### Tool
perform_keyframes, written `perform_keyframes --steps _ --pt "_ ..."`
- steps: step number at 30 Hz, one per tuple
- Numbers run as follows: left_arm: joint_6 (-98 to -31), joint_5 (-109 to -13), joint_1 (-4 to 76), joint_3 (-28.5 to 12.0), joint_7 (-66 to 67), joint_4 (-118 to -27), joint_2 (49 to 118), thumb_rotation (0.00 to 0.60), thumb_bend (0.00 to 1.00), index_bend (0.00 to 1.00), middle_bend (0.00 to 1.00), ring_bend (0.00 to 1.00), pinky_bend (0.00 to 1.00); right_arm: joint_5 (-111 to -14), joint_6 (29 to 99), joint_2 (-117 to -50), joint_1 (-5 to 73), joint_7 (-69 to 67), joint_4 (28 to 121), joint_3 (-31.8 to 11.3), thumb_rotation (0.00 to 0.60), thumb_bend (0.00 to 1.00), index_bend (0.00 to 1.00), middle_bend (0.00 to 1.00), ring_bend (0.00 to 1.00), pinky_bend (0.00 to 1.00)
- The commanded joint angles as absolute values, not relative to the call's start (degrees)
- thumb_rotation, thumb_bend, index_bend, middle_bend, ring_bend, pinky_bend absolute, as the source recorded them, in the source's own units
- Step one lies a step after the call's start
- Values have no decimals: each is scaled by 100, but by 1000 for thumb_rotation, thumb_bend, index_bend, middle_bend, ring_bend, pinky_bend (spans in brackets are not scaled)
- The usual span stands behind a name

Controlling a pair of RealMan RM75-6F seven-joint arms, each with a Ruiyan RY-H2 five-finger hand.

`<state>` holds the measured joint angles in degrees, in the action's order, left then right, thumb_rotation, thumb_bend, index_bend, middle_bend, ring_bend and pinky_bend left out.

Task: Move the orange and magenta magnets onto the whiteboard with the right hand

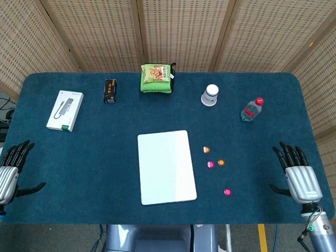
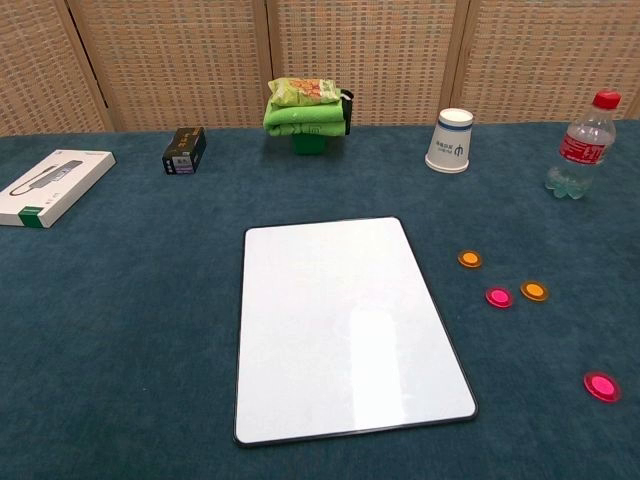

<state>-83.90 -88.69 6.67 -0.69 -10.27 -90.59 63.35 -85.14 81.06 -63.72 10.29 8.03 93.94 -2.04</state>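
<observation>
Blue cloth covers the table (image 1: 79, 173), and the whiteboard (image 1: 166, 166) lies flat at its middle with nothing on it. Just to the right of the board sit four magnets, all apart from it: an orange magnet (image 1: 206, 149) furthest back, a magenta magnet (image 1: 210, 164) with a second orange magnet (image 1: 221, 163) close beside it, and a second magenta magnet (image 1: 227, 192) nearest the front edge. The right hand (image 1: 298, 176) hovers above the table near its right edge, fingers spread wide and holding nothing, well apart from the magnets. The left hand (image 1: 11, 170) hovers near the left edge, likewise spread and empty. Along the back stand a white box (image 1: 65, 110), a small dark carton (image 1: 109, 91), a green snack pack (image 1: 156, 77), a paper cup (image 1: 210, 95) and a water bottle (image 1: 251, 109).
</observation>
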Motion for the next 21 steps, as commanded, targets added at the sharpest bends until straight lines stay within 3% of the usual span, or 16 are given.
perform_keyframes --steps 1,12,16,21 --pt "-8394 -8869 663 -68 -1027 -9065 6333 600 0 0 0 0 0 -8511 8103 -6380 1023 802 9384 -214 600 0 6 0 0 0" --pt "-8288 -8783 696 -85 -961 -9085 6327 600 0 0 0 0 0 -8819 7706 -6376 1423 438 9185 -354 600 0 35 0 0 0" --pt "-8276 -8752 694 -91 -931 -9114 6324 600 0 0 0 0 0 -8917 7049 -6333 1975 15 9100 -515 600 0 124 0 0 0" --pt "-8269 -8716 683 -95 -891 -9141 6313 600 0 0 0 0 0 -9010 6352 -6696 2748 -700 8945 -800 600 19 353 0 0 0"
